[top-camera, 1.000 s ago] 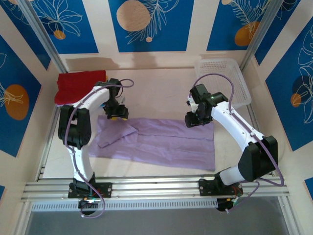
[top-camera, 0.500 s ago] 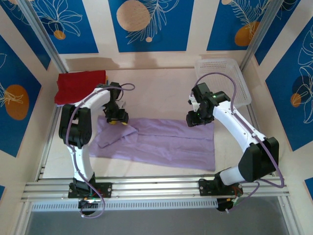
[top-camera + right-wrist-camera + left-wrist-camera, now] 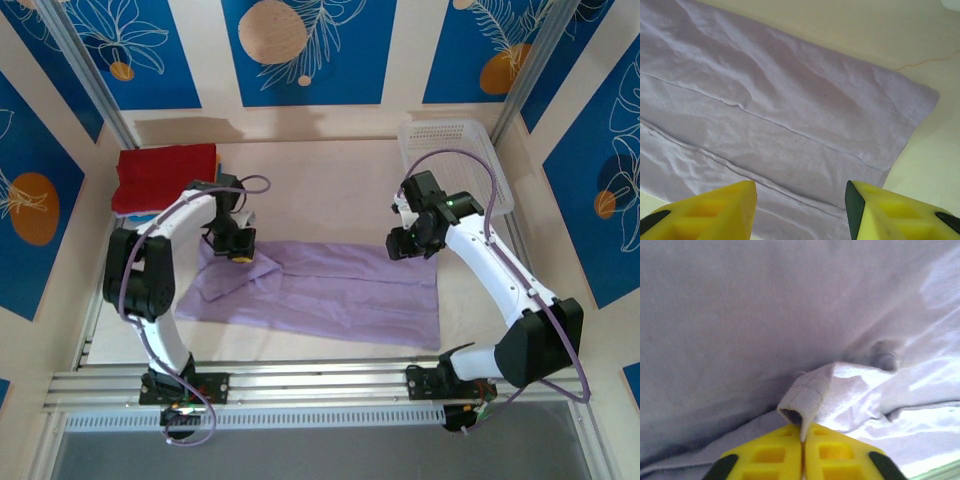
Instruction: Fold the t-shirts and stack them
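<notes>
The lavender t-shirt (image 3: 330,295) lies spread across the table, partly folded lengthwise, with a sleeve flap turned over at its left end. My left gripper (image 3: 238,250) is at the shirt's upper-left edge, shut on a pinched fold of lavender t-shirt (image 3: 807,392) that sticks up between the yellow fingers (image 3: 770,455). My right gripper (image 3: 408,245) hovers over the shirt's upper-right corner, open, its yellow fingers (image 3: 705,210) spread wide above the hem (image 3: 910,117) with nothing between them. A folded red t-shirt (image 3: 165,175) rests at the back left, with a sliver of blue beneath it.
A white perforated basket (image 3: 455,160) stands at the back right, close behind the right arm. Bare cream tabletop (image 3: 320,190) stretches between the red shirt and the basket. An aluminium rail (image 3: 320,385) runs along the near edge.
The left gripper has shifted slightly forward along the shirt's upper-left edge, and its elbow has swung outward to the left. The right gripper has drifted a little to the right.
</notes>
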Robot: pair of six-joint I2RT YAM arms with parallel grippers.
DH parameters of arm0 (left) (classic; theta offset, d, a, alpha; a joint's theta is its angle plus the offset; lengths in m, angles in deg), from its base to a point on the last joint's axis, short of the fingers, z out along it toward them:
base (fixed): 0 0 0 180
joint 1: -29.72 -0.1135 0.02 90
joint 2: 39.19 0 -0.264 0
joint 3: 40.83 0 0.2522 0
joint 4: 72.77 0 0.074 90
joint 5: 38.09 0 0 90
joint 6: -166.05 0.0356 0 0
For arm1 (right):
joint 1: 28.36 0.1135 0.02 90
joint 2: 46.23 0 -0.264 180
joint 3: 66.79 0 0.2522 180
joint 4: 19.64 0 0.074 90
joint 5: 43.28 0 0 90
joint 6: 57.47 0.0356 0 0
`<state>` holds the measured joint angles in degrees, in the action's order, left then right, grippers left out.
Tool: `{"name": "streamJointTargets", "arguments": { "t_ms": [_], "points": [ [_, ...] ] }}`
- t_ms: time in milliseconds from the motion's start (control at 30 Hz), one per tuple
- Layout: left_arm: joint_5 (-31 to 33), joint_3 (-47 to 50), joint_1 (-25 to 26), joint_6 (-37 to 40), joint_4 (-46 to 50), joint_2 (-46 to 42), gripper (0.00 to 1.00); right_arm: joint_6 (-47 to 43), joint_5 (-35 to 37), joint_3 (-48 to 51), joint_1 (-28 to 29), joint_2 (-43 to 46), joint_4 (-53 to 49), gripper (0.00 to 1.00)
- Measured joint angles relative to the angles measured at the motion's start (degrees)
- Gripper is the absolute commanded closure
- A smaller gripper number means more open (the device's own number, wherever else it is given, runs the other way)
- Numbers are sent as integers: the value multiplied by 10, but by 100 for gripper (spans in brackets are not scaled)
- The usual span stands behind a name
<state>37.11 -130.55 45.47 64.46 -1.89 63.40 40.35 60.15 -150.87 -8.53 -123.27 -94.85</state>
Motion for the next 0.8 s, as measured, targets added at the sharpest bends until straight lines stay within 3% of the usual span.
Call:
{"name": "streamJointTargets", "arguments": {
  "t_ms": [200,300,467,633,800],
  "points": [
    [-22,51,32,-30,-19,-59,96,0,-1,22,-1,21,2,48],
    [-30,85,59,-55,-30,-82,75,3,-3,38,-1,35,4,48],
    [-39,152,120,-125,-69,-109,58,9,-12,61,-1,46,8,48],
    [-39,197,192,-199,-95,-129,54,16,-21,72,-1,46,13,48],
    [-38,200,216,-239,-96,-169,51,18,-28,72,-1,46,22,48]
  ]
}}
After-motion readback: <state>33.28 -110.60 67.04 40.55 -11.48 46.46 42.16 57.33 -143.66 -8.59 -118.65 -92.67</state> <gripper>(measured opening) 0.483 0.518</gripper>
